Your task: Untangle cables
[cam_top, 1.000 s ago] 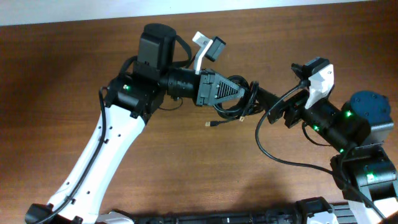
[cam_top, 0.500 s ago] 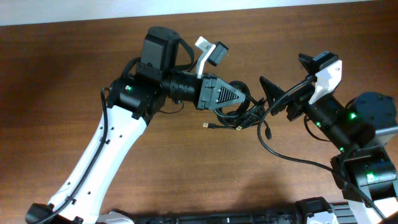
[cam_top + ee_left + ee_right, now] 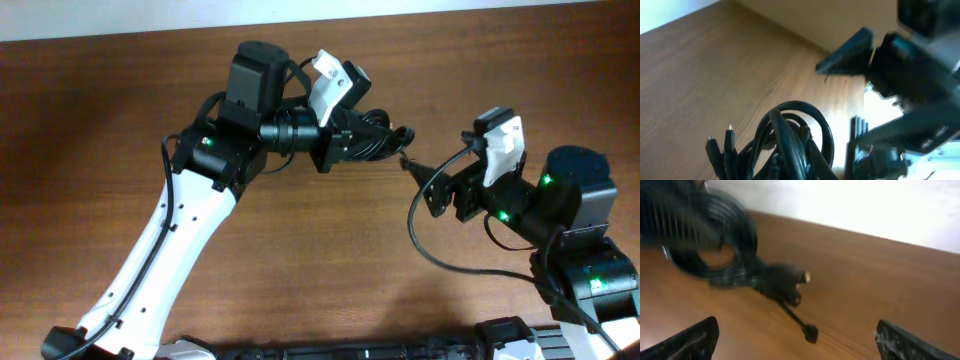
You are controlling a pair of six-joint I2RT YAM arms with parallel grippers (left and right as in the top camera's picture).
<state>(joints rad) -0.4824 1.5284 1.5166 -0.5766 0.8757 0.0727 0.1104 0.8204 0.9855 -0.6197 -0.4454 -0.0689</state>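
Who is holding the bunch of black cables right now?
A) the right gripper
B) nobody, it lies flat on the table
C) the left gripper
C: the black cable bundle sits in the left gripper, while the right gripper is open and empty, apart from it.

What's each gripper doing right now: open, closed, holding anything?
Left gripper: closed on the cable bundle.
Right gripper: open, fingers wide apart, holding nothing.
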